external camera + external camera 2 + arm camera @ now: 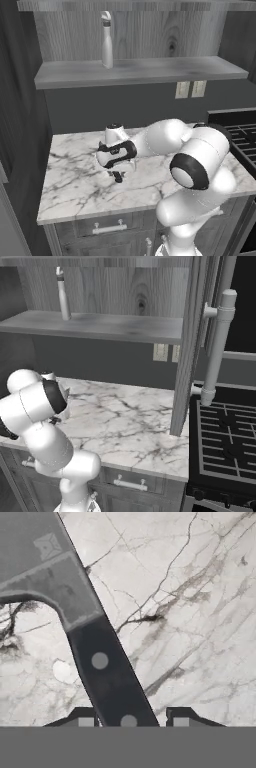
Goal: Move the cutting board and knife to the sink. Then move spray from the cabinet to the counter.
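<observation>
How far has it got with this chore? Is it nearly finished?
Nothing looks finished yet. The pincer is low over the marble counter, its two tips either side of the knife handle and closing in, but a firm grip isn't clear. The spray stands on the cabinet shelf, so that move is left. I can't judge the cutting board or sink.

Flat, even rendered light is falling dimly; the white grey-veined marble table (75,185) is showing only soft shadow, no glare, slight pixelation.

A black grated stove (225,441) stands at the right. Left of the stove, 2 pale wall outlets (190,89) sit on the dark backsplash (125,107).
</observation>
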### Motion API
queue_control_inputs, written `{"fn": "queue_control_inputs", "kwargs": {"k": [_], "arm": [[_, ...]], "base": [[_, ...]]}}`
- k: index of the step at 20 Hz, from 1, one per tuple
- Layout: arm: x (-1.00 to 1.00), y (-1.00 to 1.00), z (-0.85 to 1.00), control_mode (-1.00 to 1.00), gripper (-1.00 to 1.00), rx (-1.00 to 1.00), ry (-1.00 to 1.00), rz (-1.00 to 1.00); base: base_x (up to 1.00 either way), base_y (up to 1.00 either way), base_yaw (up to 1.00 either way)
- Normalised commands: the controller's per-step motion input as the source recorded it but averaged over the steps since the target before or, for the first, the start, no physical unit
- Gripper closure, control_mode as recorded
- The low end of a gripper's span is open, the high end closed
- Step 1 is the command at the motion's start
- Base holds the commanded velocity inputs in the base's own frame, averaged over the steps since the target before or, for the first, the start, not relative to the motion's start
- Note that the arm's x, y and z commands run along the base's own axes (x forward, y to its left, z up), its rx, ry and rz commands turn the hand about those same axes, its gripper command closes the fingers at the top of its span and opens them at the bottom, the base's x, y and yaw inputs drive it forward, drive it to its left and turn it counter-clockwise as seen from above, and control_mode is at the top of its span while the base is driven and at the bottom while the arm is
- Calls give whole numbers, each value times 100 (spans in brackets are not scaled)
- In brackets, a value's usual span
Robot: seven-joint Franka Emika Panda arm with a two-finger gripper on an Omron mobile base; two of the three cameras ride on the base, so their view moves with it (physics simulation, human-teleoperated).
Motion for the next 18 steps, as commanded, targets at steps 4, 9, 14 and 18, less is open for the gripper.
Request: {"fn": "queue_control_inputs", "kwargs": {"k": [4,9,14,18], "arm": [[-69,-25,67,-100,100,0,-13,0],[-72,-29,76,-100,100,0,-9,0],[-65,-46,66,-100,100,0,-1,0],[-56,-55,68,-100,100,0,0,0]], "base": [[0,0,0],[0,0,0],[0,0,0],[0,0,0]]}}
